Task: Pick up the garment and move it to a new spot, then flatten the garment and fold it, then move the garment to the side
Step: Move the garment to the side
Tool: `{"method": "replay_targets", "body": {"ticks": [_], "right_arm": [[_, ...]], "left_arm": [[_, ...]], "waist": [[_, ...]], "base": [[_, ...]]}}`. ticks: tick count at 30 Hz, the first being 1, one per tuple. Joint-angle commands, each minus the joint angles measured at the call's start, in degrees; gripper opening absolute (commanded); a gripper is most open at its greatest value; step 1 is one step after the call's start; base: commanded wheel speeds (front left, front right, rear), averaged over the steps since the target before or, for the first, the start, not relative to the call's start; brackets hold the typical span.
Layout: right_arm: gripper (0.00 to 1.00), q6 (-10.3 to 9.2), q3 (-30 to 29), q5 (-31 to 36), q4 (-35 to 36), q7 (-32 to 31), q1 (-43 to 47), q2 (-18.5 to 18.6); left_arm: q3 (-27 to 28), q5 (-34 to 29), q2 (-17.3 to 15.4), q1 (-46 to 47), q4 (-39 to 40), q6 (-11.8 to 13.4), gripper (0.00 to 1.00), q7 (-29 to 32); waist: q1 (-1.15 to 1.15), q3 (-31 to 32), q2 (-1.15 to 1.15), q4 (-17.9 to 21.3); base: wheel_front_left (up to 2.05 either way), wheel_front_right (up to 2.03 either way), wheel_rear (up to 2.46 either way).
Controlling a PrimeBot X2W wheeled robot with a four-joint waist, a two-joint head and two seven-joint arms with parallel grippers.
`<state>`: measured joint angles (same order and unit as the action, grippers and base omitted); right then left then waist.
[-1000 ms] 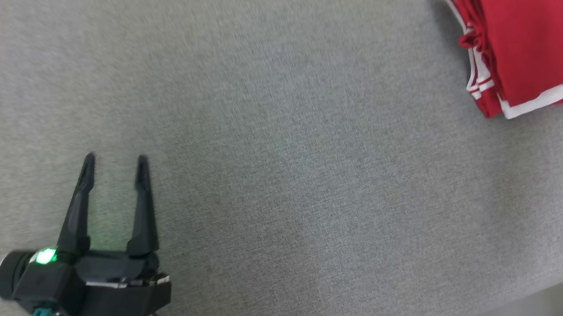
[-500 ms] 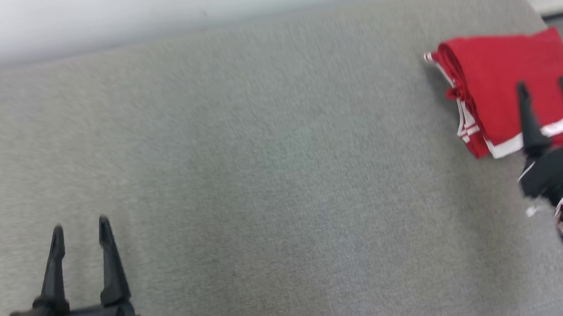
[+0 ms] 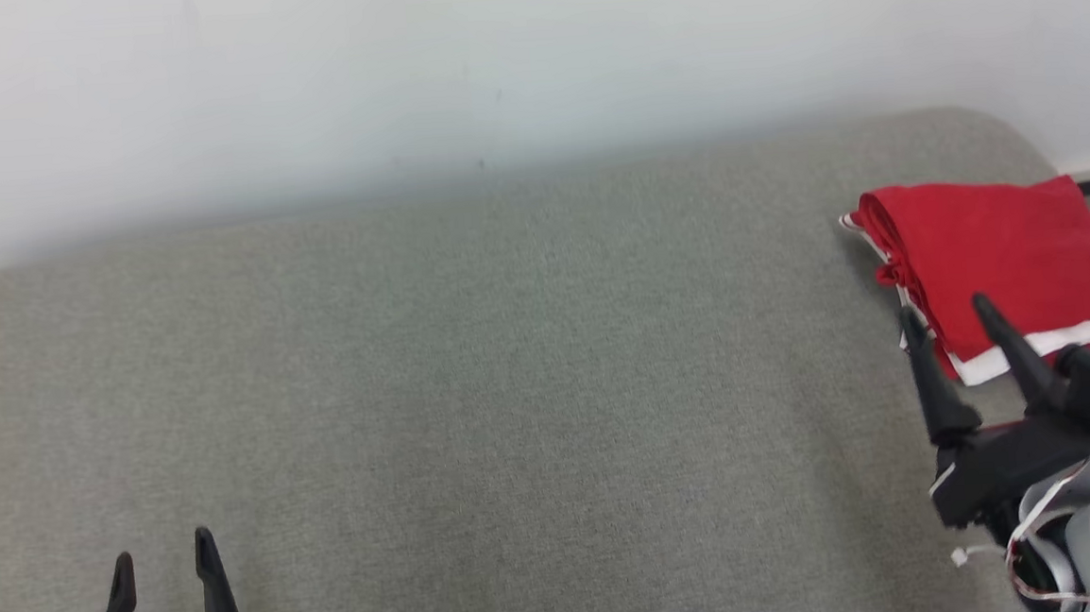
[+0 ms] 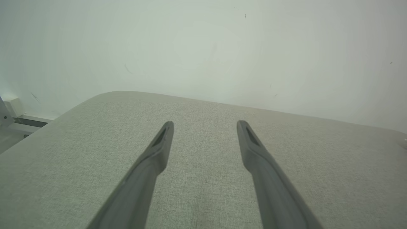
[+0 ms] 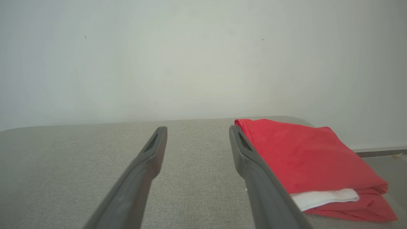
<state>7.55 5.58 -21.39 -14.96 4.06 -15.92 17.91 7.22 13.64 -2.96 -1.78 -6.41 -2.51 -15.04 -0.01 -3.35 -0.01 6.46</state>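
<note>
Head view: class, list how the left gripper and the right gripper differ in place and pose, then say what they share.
The left gripper is at the lower left over bare grey upholstery; the right gripper is at the near edge of the folded red garment. The left gripper's fingers point straight up the view; the right gripper's lean left. Both have jaws open and hold nothing.

A grey fabric-covered surface [image 3: 473, 367] with rounded corners stands against a plain pale wall [image 3: 492, 63].
</note>
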Motion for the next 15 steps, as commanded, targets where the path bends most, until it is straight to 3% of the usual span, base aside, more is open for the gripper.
{"method": "replay_targets", "body": {"ticks": [1, 15], "right_arm": [[1.0, -0.17, 0.88, -0.36, 0.34, 0.47, 1.47, 0.1], [1.0, -0.17, 5.61, 2.34, -3.33, 6.86, 7.87, -3.64]], "left_arm": [[0.07, 0.06, 0.12, -1.1, -0.49, 0.06, 1.0, -0.14], [-0.38, -1.19, 0.13, 0.73, -5.59, -1.44, 1.0, -0.14]], "waist": [[0.01, 2.88, 0.01, -1.26], [0.01, 5.32, 0.01, -1.32]], "base": [[0.0, 0.0, 0.0], [0.0, 0.0, 0.0]]}}
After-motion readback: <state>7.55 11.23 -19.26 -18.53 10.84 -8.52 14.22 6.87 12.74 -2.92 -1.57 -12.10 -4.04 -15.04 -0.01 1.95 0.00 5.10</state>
